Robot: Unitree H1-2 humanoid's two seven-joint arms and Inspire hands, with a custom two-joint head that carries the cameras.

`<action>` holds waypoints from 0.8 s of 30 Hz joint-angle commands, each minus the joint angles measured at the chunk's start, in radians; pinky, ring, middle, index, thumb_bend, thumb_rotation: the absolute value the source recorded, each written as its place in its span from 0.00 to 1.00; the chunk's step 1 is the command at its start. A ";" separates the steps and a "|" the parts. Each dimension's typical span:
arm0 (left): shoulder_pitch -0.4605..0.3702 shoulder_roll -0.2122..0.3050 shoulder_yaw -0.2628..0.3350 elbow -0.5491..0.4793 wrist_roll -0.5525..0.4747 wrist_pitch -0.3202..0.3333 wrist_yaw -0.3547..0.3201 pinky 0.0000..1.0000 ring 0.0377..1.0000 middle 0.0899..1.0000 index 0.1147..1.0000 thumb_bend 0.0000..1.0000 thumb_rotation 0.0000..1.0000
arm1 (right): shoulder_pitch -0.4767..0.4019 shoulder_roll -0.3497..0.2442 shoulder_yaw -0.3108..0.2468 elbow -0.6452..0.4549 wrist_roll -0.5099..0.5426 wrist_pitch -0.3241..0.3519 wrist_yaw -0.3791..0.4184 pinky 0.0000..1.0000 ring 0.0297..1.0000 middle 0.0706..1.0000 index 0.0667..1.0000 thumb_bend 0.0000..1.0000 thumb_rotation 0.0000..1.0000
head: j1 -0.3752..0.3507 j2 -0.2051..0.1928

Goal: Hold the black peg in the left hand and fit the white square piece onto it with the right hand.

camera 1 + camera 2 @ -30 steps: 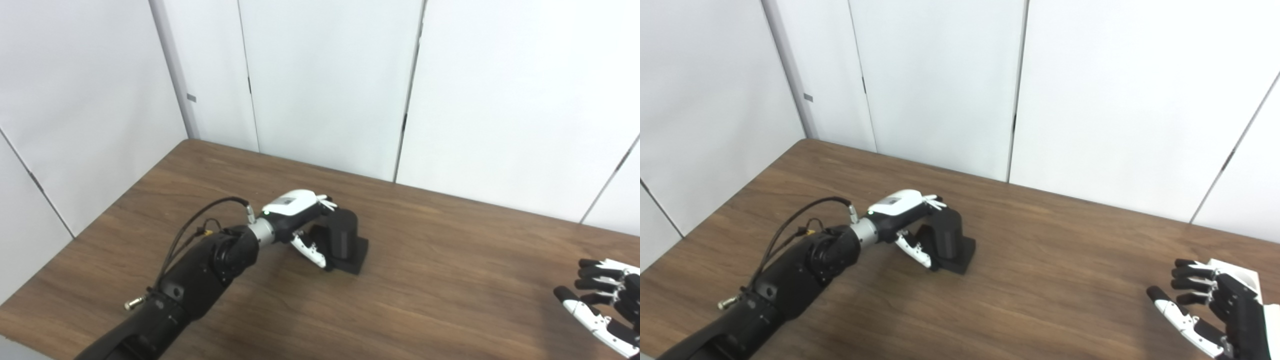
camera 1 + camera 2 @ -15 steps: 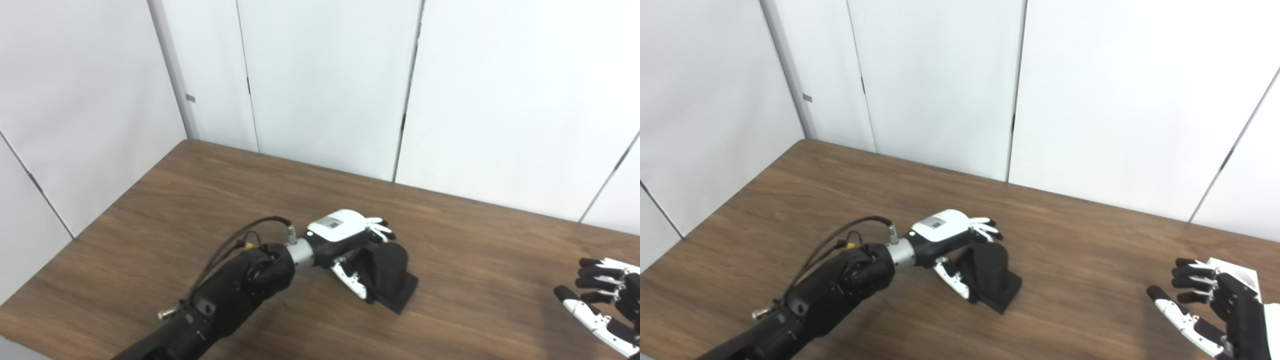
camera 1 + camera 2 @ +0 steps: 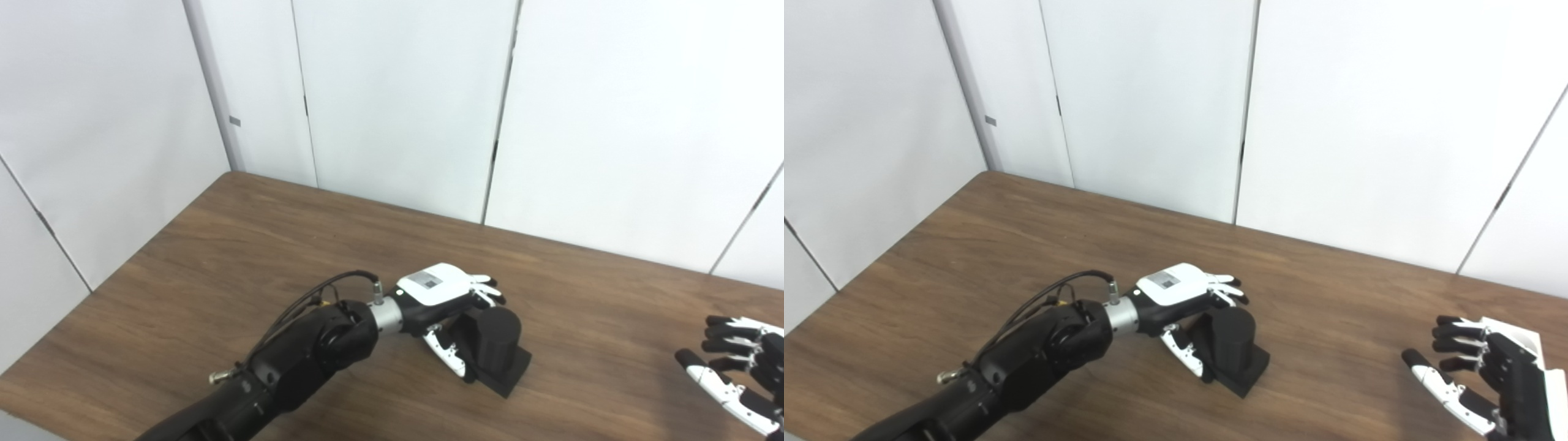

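Note:
The black peg, a thick round post on a square base, leans to the right near the table's middle, its base low over the wood. My left hand is shut on it, fingers behind the post and thumb on the near side. My right hand is open and empty at the far right, fingers spread and pointing left. A white flat shape shows just behind its fingers. I cannot tell whether that is the white square piece or the hand's own shell.
The brown wooden table runs back to white wall panels on the far and left sides. Bare wood lies between the two hands. My left forearm and its cable cross the near left part of the table.
My left hand has carried the black peg to the right and nearer, toward the table's middle, and the peg now leans more. The right hand has stayed almost still.

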 commanded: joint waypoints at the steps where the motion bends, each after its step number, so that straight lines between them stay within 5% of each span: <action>1: 0.030 -0.026 -0.085 0.047 0.100 -0.025 -0.040 0.92 0.97 0.87 0.42 0.52 0.08 | -0.029 -0.009 -0.008 -0.026 0.003 -0.036 -0.002 0.44 0.55 0.65 0.45 0.49 0.11 | -0.003 0.002; 11: 0.012 -0.018 -0.141 0.073 0.112 -0.031 -0.024 0.95 0.97 0.88 0.42 0.52 0.07 | -0.030 -0.018 -0.008 0.010 0.002 -0.080 -0.005 0.47 0.57 0.66 0.45 0.49 0.11 | -0.069 0.018; 19: 0.017 0.028 -0.136 0.041 0.102 -0.044 -0.046 0.93 0.97 0.88 0.42 0.52 0.07 | -0.050 -0.040 0.007 0.031 -0.036 -0.157 -0.003 0.46 0.57 0.63 0.46 0.49 0.12 | -0.280 0.032; 24: 0.021 0.050 -0.128 0.052 0.080 -0.075 -0.029 0.90 0.95 0.86 0.42 0.52 0.07 | -0.109 -0.133 0.024 0.013 -0.067 -0.133 0.067 0.43 0.54 0.63 0.46 0.50 0.13 | -0.421 0.014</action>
